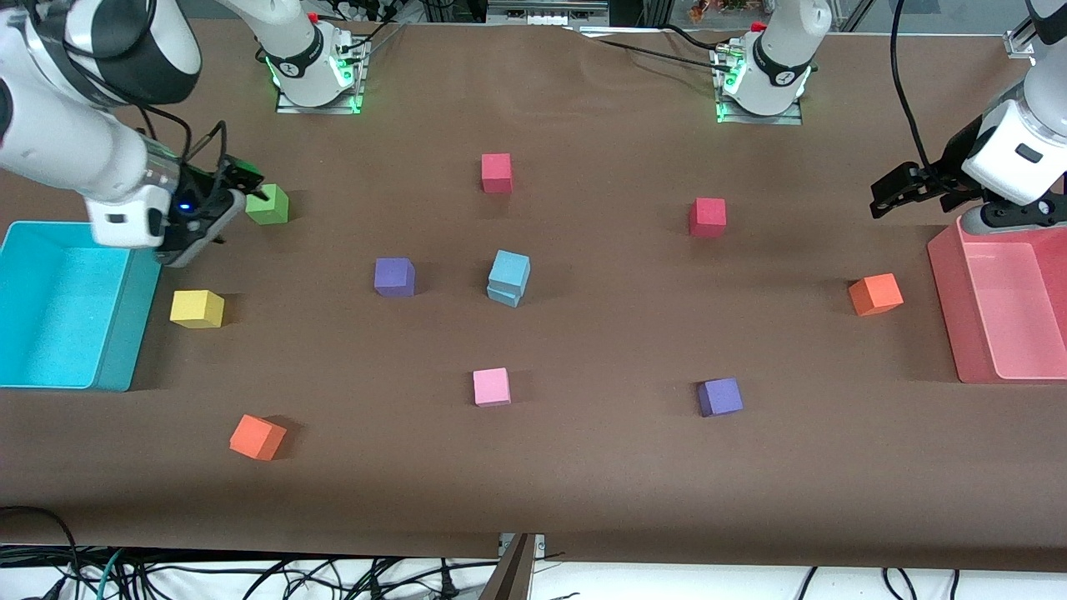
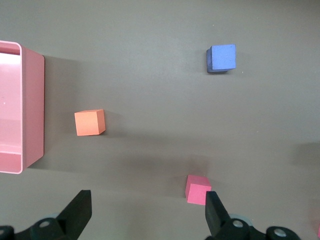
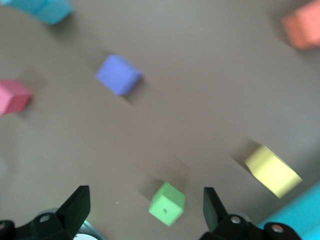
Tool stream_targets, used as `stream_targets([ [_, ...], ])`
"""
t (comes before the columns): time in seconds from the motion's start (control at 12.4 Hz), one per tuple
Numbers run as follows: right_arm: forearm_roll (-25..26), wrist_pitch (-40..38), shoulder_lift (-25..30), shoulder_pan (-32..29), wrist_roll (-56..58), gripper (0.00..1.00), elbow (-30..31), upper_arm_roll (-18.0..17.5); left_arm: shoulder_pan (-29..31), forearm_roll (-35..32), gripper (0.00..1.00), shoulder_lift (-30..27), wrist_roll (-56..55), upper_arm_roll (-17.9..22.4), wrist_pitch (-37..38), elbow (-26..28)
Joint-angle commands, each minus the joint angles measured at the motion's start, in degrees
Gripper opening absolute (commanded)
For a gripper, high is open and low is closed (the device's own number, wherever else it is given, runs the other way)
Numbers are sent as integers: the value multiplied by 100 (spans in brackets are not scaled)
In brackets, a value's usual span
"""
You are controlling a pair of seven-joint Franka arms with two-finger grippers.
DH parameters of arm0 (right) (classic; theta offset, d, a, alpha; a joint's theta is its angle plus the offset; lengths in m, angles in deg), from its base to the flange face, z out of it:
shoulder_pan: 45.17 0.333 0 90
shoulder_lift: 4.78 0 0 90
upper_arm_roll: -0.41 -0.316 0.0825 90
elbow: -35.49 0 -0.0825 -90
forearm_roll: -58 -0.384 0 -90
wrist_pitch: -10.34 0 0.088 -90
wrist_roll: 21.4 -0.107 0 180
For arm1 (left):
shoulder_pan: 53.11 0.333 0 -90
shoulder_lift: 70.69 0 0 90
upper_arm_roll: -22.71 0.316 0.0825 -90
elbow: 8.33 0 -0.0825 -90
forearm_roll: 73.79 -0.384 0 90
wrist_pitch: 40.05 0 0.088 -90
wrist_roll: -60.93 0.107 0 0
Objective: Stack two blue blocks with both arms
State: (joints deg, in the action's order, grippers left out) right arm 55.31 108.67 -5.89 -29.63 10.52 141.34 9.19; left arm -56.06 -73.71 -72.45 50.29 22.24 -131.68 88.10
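The two sky-blue blocks (image 1: 508, 277) stand stacked in the middle of the table, the upper one slightly skewed on the lower one. They also show at the edge of the right wrist view (image 3: 42, 7). My right gripper (image 1: 237, 192) is open and empty, up in the air over the green cube (image 1: 268, 205), which lies between its fingers in the right wrist view (image 3: 167, 204). My left gripper (image 1: 888, 193) is open and empty, up in the air beside the pink bin (image 1: 950, 300) at the left arm's end. The blue blocks do not show in the left wrist view.
A cyan bin (image 1: 125, 333) stands at the right arm's end. Loose cubes lie around: yellow (image 1: 197, 308), two purple (image 1: 394, 277) (image 1: 720, 397), two red (image 1: 497, 172) (image 1: 708, 217), pink (image 1: 491, 387), two orange (image 1: 257, 437) (image 1: 875, 294).
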Motion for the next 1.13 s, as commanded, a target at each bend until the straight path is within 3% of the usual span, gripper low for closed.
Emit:
stream_targets([
  [0.0,242,-191,-205,-208,-748,100,-485,-25,102,-140,100,-201,105,-102,-40,175],
  [0.16,251,-156,-250,-262,-879,100,-863,28,102,-132,100,-236,105,-102,-40,175],
  [0.32,198,-103,-241,-289,-1623,100,-900,431,102,-132,100,-236,105,-102,-22,175],
  [0.56,172,-103,-206,-315,-2712,100,-1093,380,119,-140,100,-254,219,-93,-5,166],
  [0.65,50,-112,-188,-463,-3134,100,-1146,206,189,-140,100,-254,472,-67,-5,166],
  [0.81,-92,-130,-14,-1383,-3857,100,-1094,-864,198,-140,100,-254,615,21,-13,131],
  [1.05,-110,-112,146,-1729,-3956,100,-900,-1140,207,-140,100,-254,896,109,-5,131],
])
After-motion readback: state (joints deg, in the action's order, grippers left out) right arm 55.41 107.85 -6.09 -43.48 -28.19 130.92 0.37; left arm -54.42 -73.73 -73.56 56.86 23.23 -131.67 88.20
